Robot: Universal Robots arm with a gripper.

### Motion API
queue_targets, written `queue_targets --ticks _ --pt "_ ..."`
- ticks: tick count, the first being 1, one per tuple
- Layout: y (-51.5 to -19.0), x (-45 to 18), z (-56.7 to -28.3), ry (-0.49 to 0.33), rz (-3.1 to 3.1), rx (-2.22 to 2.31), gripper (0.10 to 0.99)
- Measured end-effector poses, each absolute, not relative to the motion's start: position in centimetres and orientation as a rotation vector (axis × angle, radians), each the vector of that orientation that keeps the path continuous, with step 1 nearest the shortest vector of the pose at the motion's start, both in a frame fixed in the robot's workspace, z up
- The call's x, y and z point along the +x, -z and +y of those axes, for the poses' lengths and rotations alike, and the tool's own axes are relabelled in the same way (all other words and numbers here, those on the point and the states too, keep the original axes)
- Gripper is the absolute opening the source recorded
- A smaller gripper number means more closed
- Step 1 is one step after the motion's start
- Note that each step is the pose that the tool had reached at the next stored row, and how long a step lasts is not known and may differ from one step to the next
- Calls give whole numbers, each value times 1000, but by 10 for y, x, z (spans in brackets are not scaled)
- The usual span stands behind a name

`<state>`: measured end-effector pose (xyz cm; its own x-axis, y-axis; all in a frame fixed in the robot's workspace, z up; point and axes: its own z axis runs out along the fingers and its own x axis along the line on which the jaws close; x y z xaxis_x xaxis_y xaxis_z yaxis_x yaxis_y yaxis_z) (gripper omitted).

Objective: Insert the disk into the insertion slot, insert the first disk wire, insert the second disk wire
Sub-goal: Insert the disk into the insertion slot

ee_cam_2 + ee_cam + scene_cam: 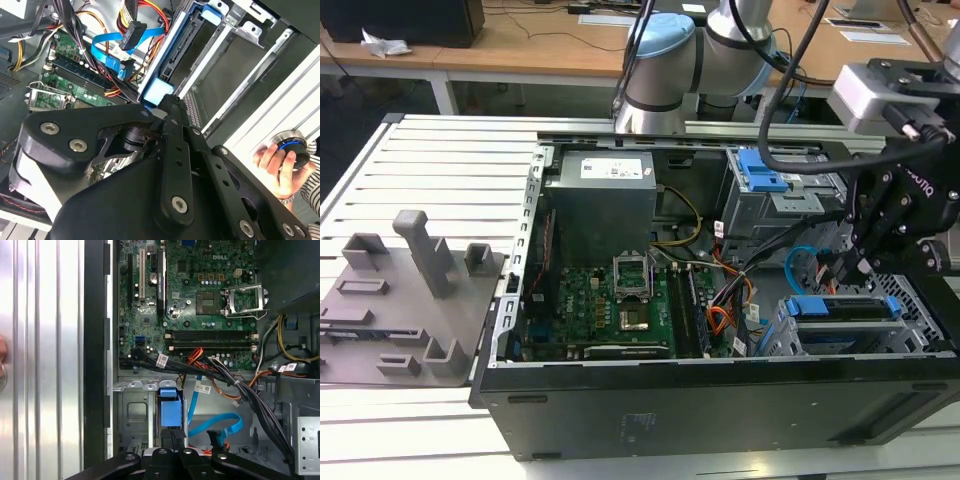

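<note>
The disk (840, 306), edged by its bright blue carrier, lies inside the insertion slot (910, 310) at the case's corner on the exterior view's right. In the first wrist view the carrier's blue end (168, 409) shows within the grey cage (132, 412). My gripper (172, 436) is shut, with its tips near that blue end (159, 91); the gripper (860, 262) hangs just over the disk. The second disk wire (222, 421), a light-blue flat cable, loops loose beside the cage, and its dark plug (132, 33) dangles free. Orange, red and black wires (142, 10) run nearby.
A taller grey cage with a blue latch (760, 172) stands behind the slot. The motherboard (610, 292) and power supply (600, 195) take up the case's middle. A black cable bundle (235, 385) crosses near the cage. A hand (272, 161) holds a round knob outside the case. Grey fixture blocks (415, 270) sit at the exterior view's left.
</note>
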<state>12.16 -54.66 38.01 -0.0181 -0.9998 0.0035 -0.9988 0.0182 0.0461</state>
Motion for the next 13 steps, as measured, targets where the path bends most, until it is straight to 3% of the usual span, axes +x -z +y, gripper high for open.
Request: queue_targets --ticks 13 --pt "-360 127 -547 48 -2216 2176 106"
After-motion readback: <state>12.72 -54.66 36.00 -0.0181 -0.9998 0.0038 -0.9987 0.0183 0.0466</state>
